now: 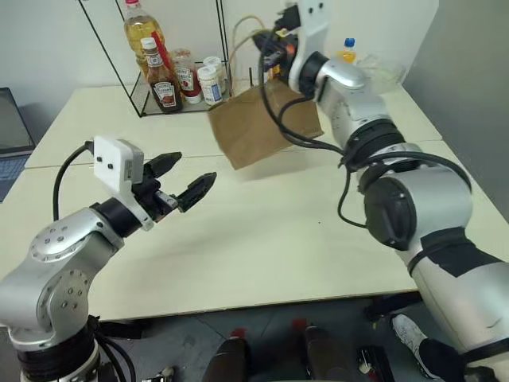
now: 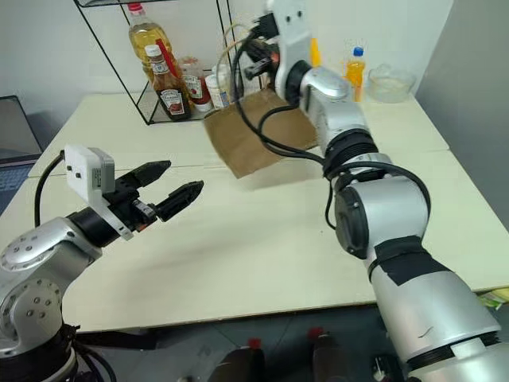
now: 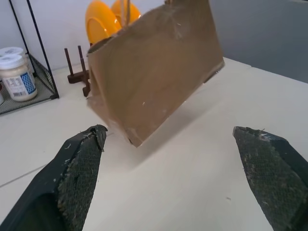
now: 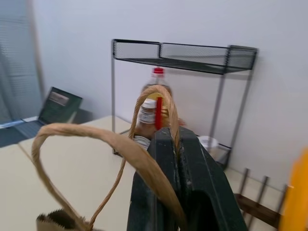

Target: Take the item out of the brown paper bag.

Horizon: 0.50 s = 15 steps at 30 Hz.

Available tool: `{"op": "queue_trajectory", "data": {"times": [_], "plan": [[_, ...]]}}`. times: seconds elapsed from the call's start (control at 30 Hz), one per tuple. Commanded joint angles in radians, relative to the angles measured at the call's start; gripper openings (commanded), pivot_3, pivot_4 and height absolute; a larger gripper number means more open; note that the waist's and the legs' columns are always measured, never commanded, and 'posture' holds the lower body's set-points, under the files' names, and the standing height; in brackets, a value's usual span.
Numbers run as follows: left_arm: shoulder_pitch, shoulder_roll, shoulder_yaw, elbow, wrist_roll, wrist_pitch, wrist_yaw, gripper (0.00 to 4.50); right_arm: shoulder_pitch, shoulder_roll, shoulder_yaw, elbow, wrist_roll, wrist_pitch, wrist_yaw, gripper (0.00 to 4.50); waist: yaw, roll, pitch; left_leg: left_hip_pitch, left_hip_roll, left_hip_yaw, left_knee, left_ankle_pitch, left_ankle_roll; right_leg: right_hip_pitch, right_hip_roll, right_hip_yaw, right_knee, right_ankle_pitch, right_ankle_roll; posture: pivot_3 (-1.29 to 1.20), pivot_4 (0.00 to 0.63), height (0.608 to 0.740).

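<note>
The brown paper bag (image 1: pixel 266 123) hangs tilted above the far middle of the table, one lower corner pointing down; it fills much of the left wrist view (image 3: pixel 154 67). My right gripper (image 1: pixel 270 49) is raised over it and shut on the bag's looped cord handles (image 4: pixel 96 137). My left gripper (image 1: pixel 193 169) hovers open over the near left of the table, level and pointing toward the bag, a short way from it, with nothing between its fingers (image 3: pixel 79 168). The item is hidden.
A black wire rack (image 1: pixel 135 95) at the back left holds an oil bottle (image 1: pixel 141 32), a ketchup bottle (image 1: pixel 163 83) and jars (image 1: pixel 211 79). An orange drink bottle (image 2: pixel 355 68) and a glass bowl (image 2: pixel 391 79) stand back right. Orange plates (image 3: pixel 103 19) sit in a wooden stand. A laptop (image 2: pixel 16 127) lies far left.
</note>
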Motion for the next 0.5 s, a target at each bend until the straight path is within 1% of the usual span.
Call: {"op": "queue_trajectory", "data": {"times": [0.03, 0.23, 0.5], "plan": [[0.031, -0.001, 0.052, -0.086, -0.051, 0.012, 0.071, 4.50, -0.047, 0.023, -0.035, -0.025, 0.033, -0.024, -0.019, 0.04, 0.005, 0.000, 0.000, 0.000, 0.000, 0.000, 0.000, 0.000, 0.000, 0.000, 0.000, 0.000, 0.000, 0.000, 0.000, 0.00, 0.150, 0.740], [0.092, 0.012, 0.105, -0.140, -0.124, 0.021, 0.155, 4.50, -0.051, 0.089, -0.065, -0.025, 0.062, 0.010, -0.049, 0.04, 0.003, -0.001, 0.000, 0.000, 0.000, 0.000, 0.000, 0.000, 0.000, 0.000, 0.001, -0.001, 0.000, 0.001, -0.001, 0.00, 0.150, 0.740], [0.167, 0.019, 0.115, -0.170, -0.182, -0.013, 0.224, 4.50, 0.001, 0.129, 0.008, -0.021, -0.004, 0.063, -0.112, 0.04, 0.003, -0.001, 0.000, 0.000, 0.001, 0.000, 0.000, 0.000, 0.000, 0.000, 0.001, 0.000, 0.000, 0.001, -0.001, 0.00, 0.150, 0.740]]}}
